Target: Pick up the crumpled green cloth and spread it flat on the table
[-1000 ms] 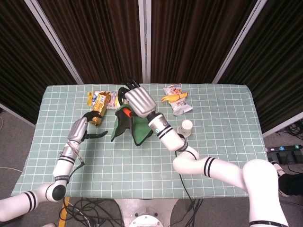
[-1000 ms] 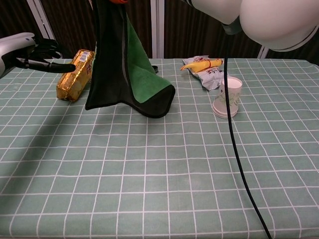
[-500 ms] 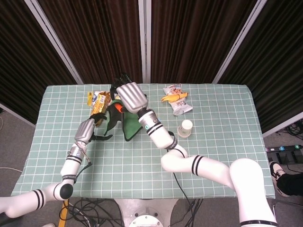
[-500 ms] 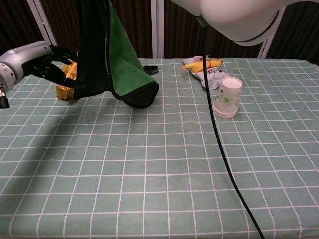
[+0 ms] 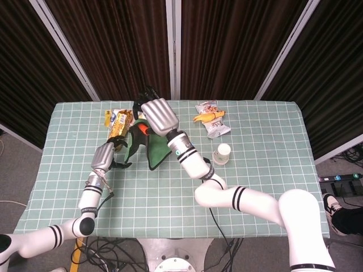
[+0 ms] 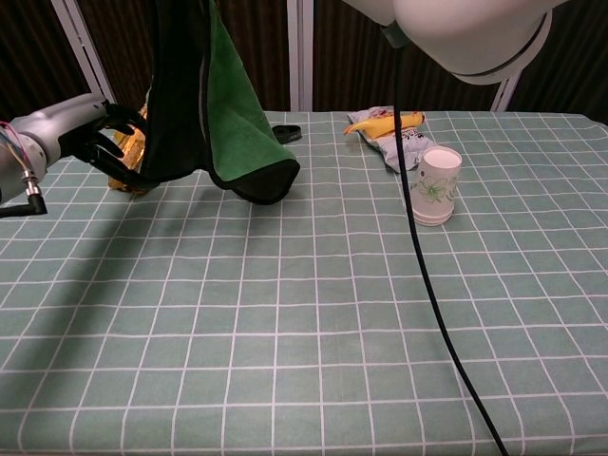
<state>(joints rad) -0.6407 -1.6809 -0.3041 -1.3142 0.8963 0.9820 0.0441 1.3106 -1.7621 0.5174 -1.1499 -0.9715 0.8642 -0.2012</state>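
The green cloth [image 5: 150,148] with its dark edging hangs in folds from my right hand [image 5: 158,115], which grips its top above the table's back left. In the chest view the cloth [image 6: 231,104] drops from the frame's top, its lower fold just over the table [image 6: 304,313]; the right hand itself is out of that frame. My left hand [image 5: 105,155] is at the cloth's lower left edge. In the chest view the left hand [image 6: 93,131] has dark fingers [image 6: 130,161] curled against that edge; whether they pinch it is unclear.
A gold snack pack [image 5: 118,119] lies behind the left hand. Snack bags [image 6: 388,127] sit at the back, an upturned paper cup [image 6: 433,185] stands right of centre, and a small black ring [image 6: 288,132] lies behind the cloth. A black cable [image 6: 429,294] hangs across the right side.
My right hand carried the hanging cloth leftward. My left hand came down beside the cloth's lower edge, its fingers curling there.
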